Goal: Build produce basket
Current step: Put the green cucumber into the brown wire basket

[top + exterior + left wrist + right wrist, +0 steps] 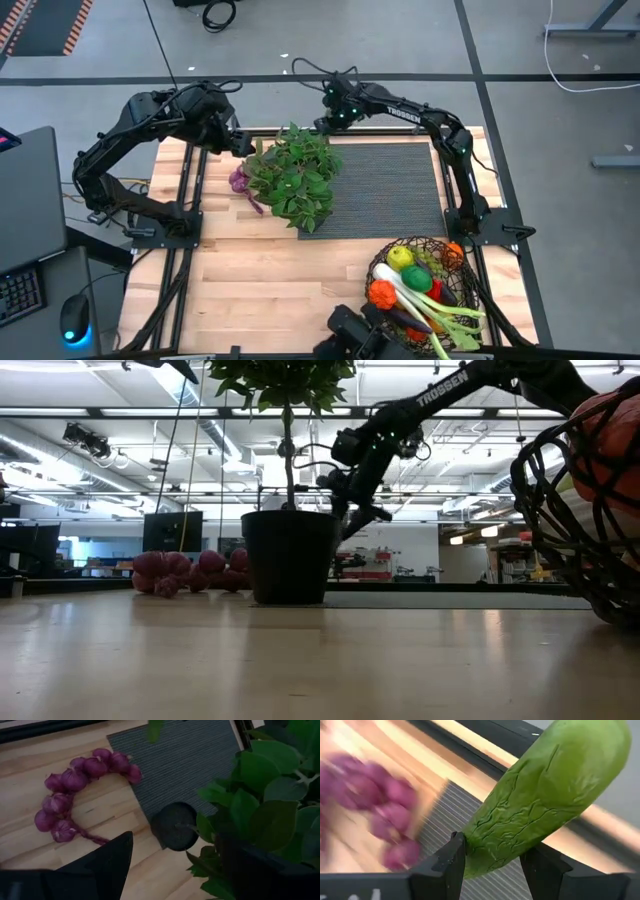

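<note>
The dark wire basket (384, 262) stands at the table's near right corner, filled with produce: a lemon (400, 257), a lime (416, 278), orange tomatoes (381, 293), a leek (430, 307). A string of purple onions lies on the wood left of the potted plant (295, 175). My right gripper (326, 122) hangs over the mat's far edge, shut on a green cucumber (545, 795). My left gripper (245, 145) (185, 870) hovers open above the plant's left side and the onions. My right gripper pinches the cucumber between its two fingers (451, 862), near the cucumber's lower end (492, 847). The cucumber is lifted clear of the table and sticks out slanting beyond the fingertips.
The black ribbed mat (385, 190) covers the far right of the table, and the plant's pot (290, 555) stands at its left edge. Bare wood (270, 280) lies at the near left. A second dark device (350, 335) sits at the near edge beside the basket.
</note>
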Robot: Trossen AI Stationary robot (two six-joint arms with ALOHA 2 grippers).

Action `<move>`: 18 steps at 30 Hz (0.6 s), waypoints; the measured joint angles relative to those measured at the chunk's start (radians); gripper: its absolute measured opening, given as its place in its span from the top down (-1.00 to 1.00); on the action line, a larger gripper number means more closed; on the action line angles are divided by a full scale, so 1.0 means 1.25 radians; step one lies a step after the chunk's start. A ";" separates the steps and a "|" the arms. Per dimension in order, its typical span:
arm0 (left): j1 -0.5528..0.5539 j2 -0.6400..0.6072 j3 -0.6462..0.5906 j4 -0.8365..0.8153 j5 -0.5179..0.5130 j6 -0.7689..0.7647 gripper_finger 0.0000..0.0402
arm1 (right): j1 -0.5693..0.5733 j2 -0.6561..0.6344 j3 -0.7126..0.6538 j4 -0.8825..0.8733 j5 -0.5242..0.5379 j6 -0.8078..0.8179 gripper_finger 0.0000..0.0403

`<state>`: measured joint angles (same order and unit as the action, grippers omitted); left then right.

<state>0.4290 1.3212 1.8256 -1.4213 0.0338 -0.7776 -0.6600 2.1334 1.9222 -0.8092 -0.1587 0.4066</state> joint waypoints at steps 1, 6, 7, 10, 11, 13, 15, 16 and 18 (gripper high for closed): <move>0.000 0.000 0.000 0.002 0.000 0.001 -0.43 | 0.002 0.000 0.018 -0.044 0.022 -0.035 0.11; 0.000 0.000 0.000 0.024 0.000 0.004 -0.43 | 0.005 -0.001 0.088 -0.223 0.037 -0.083 0.11; 0.000 0.000 0.000 0.027 0.000 0.008 -0.43 | 0.005 -0.001 0.099 -0.254 0.030 -0.084 0.11; 0.000 0.000 0.000 0.040 -0.003 0.023 -0.43 | 0.009 -0.001 0.128 -0.355 0.022 -0.091 0.11; 0.000 0.000 0.000 0.043 -0.011 0.025 -0.43 | 0.012 -0.001 0.136 -0.390 0.021 -0.094 0.11; 0.002 0.000 0.000 0.045 -0.036 0.031 -0.43 | 0.019 -0.001 0.149 -0.457 0.008 -0.101 0.11; 0.014 0.001 0.000 0.054 -0.049 0.033 -0.43 | 0.029 -0.001 0.157 -0.521 -0.020 -0.107 0.11; 0.022 0.001 0.000 0.056 -0.050 0.033 -0.43 | 0.034 -0.001 0.161 -0.554 -0.036 -0.110 0.11; 0.041 0.007 0.000 0.067 -0.051 0.042 -0.43 | 0.049 -0.001 0.170 -0.612 -0.066 -0.117 0.11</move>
<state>0.4805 1.3298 1.8256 -1.3373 -0.0299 -0.7257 -0.5989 2.1317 2.1352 -1.5746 -0.2416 0.2605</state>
